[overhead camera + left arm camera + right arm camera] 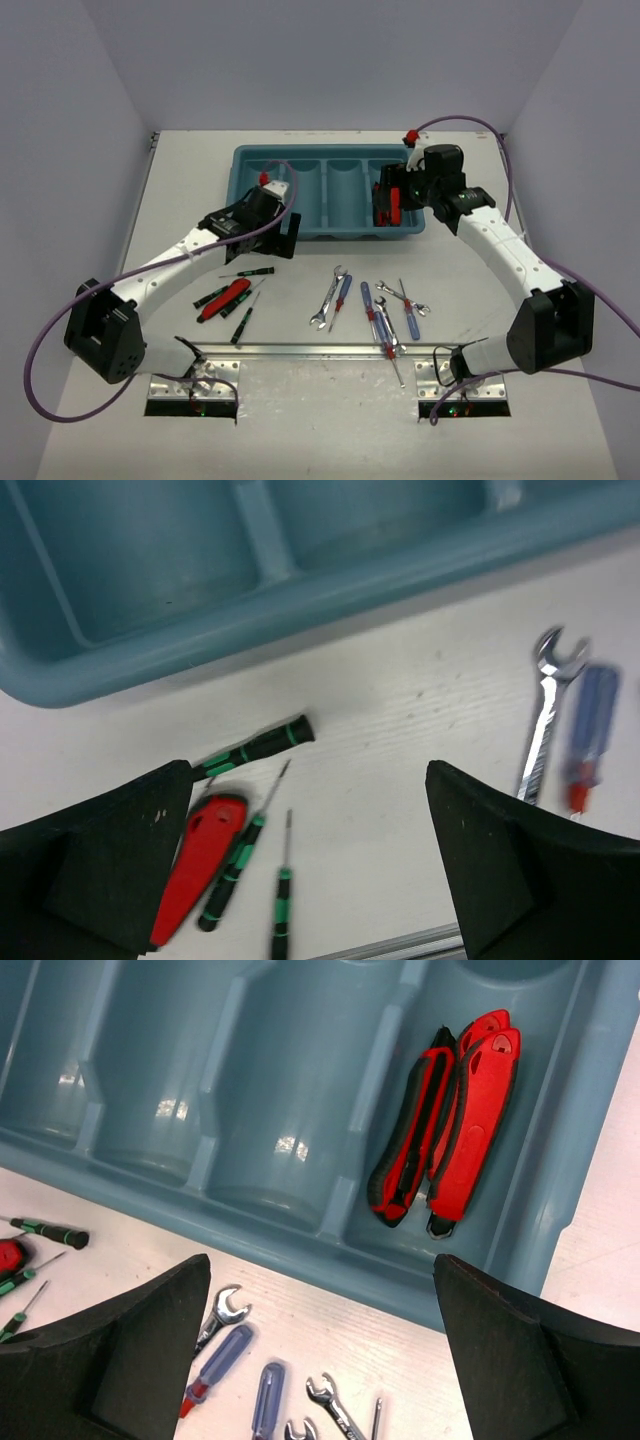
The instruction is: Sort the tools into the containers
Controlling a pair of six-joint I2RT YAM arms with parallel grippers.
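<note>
Three: counting that many red-and-black utility knives in the rightmost compartment of the teal tray [290, 1228], lying side by side and touching, long axes running along the compartment's length and leaning slightly off its wall; not managing to tell blade end from handle end. Hanging directly over them with the right gripper [320, 1300], fingers standing wide and holding nothing. Seeing, on the surface [300, 420] in front of the tray, a fourth utility knife slanting toward the tray among thin green-and-black screwdrivers [247, 272] pointing various ways. Finding, further right, silver wrenches [327, 300] and blue-handled screwdrivers [342, 292] lying mostly lengthwise toward the tray, some crossing. Hovering just in front of the tray's left end with the left gripper [308, 800], fingers spread wide, gripping nothing.
</note>
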